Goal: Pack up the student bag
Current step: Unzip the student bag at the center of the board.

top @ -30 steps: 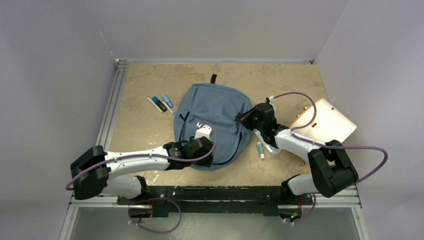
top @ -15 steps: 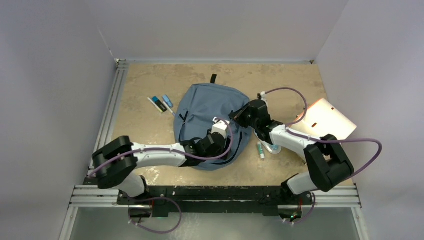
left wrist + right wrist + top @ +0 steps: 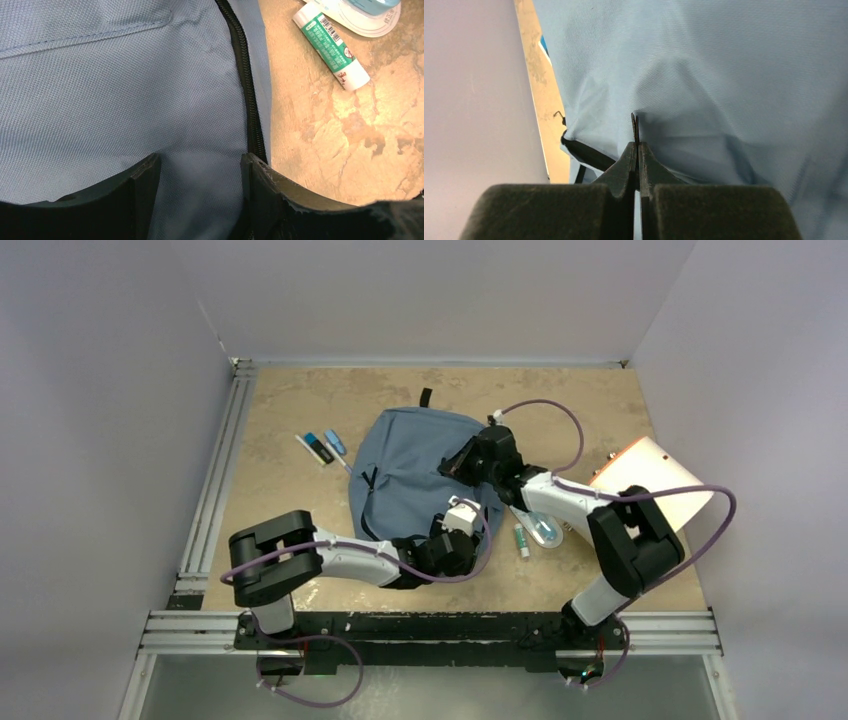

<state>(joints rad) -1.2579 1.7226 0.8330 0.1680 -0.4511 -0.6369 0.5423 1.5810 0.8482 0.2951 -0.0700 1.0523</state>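
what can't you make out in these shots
All views: inside of the backpack, fabric covers it.
Top view: small items left of it, too small to name.
Left wrist view: packet, cut by the top edge.
Right wrist view: thin tab in the right gripper, too thin to identify.

The student bag [image 3: 415,465] is slate blue, a plain, finely woven cloth with no print; its zipper [image 3: 247,90] is black. The counter [image 3: 560,400] is tan, mottled with cream patches and darker brown veins like stone. At the upper right of the left wrist view, a glue stick [image 3: 331,46] is green with white ends and a black barcode. The folder [image 3: 655,485] at the right is pale cream with an orange edge. Left of the bag, small pens [image 3: 322,447] show blue, black and white. The left arm [image 3: 355,560] and right arm [image 3: 560,502] are white with black joints, their cables [image 3: 540,408] purple. The jaws of the left gripper [image 3: 200,162] and right gripper [image 3: 636,145] are black.
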